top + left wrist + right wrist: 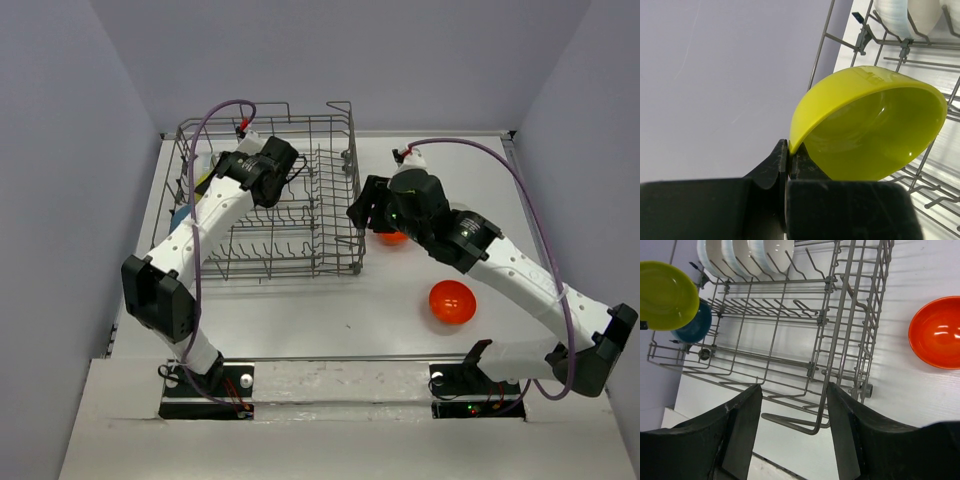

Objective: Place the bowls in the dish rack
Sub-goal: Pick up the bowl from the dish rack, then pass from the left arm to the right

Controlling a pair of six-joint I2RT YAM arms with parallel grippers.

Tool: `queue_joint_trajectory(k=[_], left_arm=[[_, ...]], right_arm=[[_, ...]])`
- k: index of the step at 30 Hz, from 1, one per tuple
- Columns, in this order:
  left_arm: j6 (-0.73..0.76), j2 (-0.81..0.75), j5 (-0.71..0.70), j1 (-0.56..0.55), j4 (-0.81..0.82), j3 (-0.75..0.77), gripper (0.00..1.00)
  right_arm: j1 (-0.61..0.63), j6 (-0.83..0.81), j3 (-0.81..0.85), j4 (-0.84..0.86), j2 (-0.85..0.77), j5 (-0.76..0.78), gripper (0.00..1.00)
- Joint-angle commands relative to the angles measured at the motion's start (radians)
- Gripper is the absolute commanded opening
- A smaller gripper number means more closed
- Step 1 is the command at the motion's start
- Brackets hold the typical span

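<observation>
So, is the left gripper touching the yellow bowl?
Touching. The left wrist view shows the left gripper pinching the rim of the yellow bowl, no gap.

You have a white table point(300, 320) carrying the dish rack point(290, 252) on its far left part, one orange-red bowl point(392, 238) just right of the rack's near right corner, and a second orange-red bowl point(451, 301) farther right of the rack, toward the near edge.
</observation>
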Motion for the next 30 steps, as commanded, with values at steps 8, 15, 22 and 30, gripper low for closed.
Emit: queue_joint_trajectory(k=[8, 15, 22, 30], left_arm=[[-0.022, -0.067, 0.034, -0.067, 0.003, 0.176, 0.00], [0.079, -0.130, 0.282, -0.108, 0.216, 0.211, 0.00], [0.142, -0.274, 0.566, -0.108, 0.455, 0.096, 0.00], [0.145, -0.290, 0.805, -0.110, 0.570, 0.055, 0.00]], right_arm=[[0.005, -0.037, 0.095, 0.014, -0.041, 0.031, 0.63], [0.005, -0.071, 0.128, 0.026, -0.039, 0.019, 0.66], [0.005, -0.132, 0.109, 0.058, -0.088, 0.042, 0.70], [0.005, -0.169, 0.012, 0.175, -0.188, 0.011, 0.71]])
